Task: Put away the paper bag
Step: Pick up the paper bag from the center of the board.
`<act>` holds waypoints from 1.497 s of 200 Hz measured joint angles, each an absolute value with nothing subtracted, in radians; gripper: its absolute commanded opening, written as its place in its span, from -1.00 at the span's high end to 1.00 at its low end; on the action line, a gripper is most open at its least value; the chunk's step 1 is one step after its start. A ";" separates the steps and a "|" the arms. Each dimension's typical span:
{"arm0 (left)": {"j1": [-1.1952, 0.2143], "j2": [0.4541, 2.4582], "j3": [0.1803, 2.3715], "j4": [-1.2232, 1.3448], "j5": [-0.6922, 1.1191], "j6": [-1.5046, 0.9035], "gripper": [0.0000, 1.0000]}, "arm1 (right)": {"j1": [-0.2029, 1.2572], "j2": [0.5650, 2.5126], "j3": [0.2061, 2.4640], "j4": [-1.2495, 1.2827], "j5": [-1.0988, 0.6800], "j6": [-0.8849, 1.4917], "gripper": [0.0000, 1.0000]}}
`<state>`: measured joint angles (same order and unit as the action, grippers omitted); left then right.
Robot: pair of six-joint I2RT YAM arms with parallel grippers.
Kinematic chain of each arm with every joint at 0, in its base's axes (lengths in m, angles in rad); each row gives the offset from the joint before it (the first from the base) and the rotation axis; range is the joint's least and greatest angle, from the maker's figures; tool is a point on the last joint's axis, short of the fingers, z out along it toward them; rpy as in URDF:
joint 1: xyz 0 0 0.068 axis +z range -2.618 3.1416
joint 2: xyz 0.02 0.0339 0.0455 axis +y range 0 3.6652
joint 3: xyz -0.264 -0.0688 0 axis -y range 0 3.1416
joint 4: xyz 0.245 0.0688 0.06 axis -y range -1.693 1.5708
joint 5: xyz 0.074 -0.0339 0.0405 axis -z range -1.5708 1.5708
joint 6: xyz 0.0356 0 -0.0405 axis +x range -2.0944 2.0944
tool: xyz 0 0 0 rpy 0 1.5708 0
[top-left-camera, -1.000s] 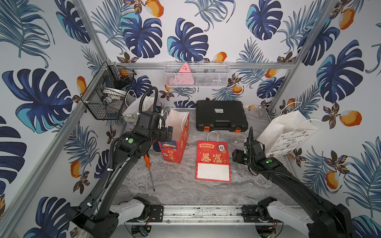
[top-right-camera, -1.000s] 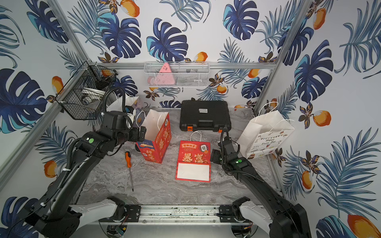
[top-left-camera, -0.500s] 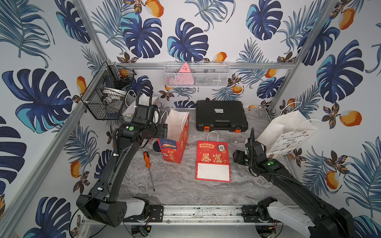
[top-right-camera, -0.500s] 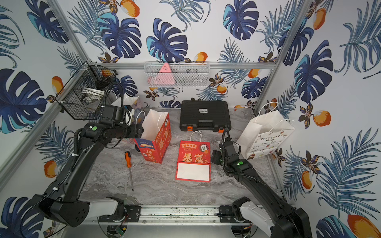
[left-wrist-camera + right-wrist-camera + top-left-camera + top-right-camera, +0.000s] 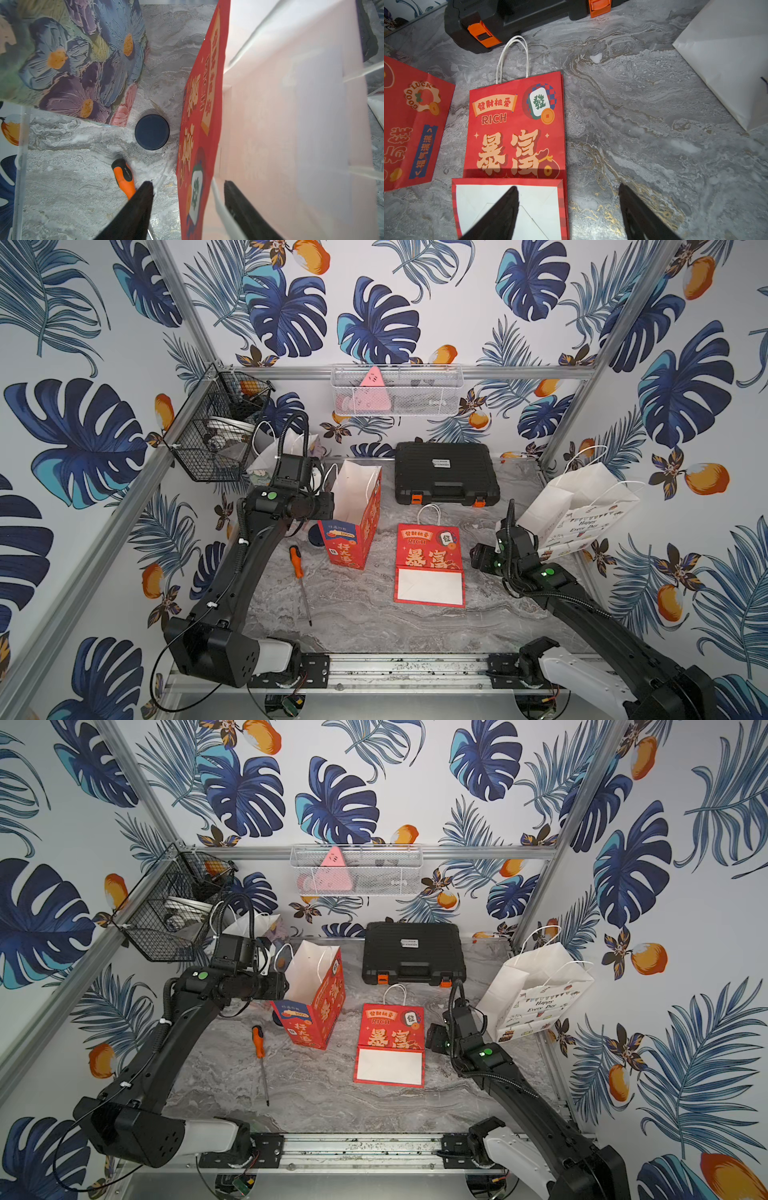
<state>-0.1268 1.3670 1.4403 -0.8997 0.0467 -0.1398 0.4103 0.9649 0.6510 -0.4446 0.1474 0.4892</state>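
Two changes on the left side: the arm is swinging its wrist round toward the upright bag (image 5: 353, 531), and the left claw (image 5: 188, 184), fully spread a second ago, is narrowing. In the wrist view it is straddling the bag's wall at the rim, one finger outside over the bench (image 5: 365, 626), one inside by the white lining. Gaps are showing on both sides of the paper, so it is half-closed and not yet pinching

Right claw (image 5: 568, 187) is barely shifting, hanging spread and empty just beside the flat bag (image 5: 430, 560)

Reading: left is securing the upright bag's mouth, probably taking hold of it to put it away. The upright bag looks like the one to be stowed and is still standing open, so the task is only starting

Flat bag is lying mid-bench, print up, its long axis running front to back. Its handles (image 5: 512, 58) are pointing at the case (image 5: 446, 472), its folded base toward the front rail. Upright bag is standing just left of it, mouth up, long axis vertical, with the screwdriver (image 5: 297, 562) lying on its far side
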 measured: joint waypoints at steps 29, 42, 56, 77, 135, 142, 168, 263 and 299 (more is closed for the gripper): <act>-0.126 1.376 1.422 -0.879 0.049 -0.140 0.23 | 0.410 0.964 0.650 -0.445 0.147 0.489 -0.56; -0.126 1.375 1.417 -0.867 0.052 -0.140 0.32 | 0.410 0.965 0.650 -0.445 0.147 0.489 -0.55; -0.126 1.375 1.415 -0.856 0.052 -0.140 0.40 | 0.410 0.966 0.650 -0.445 0.147 0.489 -0.55; -0.126 1.378 1.415 -0.844 0.054 -0.139 0.52 | 0.410 0.969 0.650 -0.445 0.147 0.489 -0.55; -0.126 1.389 1.401 -0.817 0.056 -0.128 1.00 | 0.410 0.964 0.650 -0.445 0.147 0.489 -0.55; -0.126 1.387 1.398 -0.810 0.056 -0.127 1.00 | 0.410 0.964 0.650 -0.445 0.147 0.489 -0.55; -0.126 1.364 1.385 -0.801 0.074 -0.116 1.00 | 0.410 0.963 0.650 -0.446 0.147 0.489 -0.55; -0.125 1.150 1.405 -0.801 0.289 -0.010 1.00 | 0.410 0.876 0.752 -0.500 0.155 0.426 -0.57; -0.152 1.116 1.414 -0.828 0.415 0.028 1.00 | 0.411 0.765 0.786 -0.488 0.017 0.289 -0.54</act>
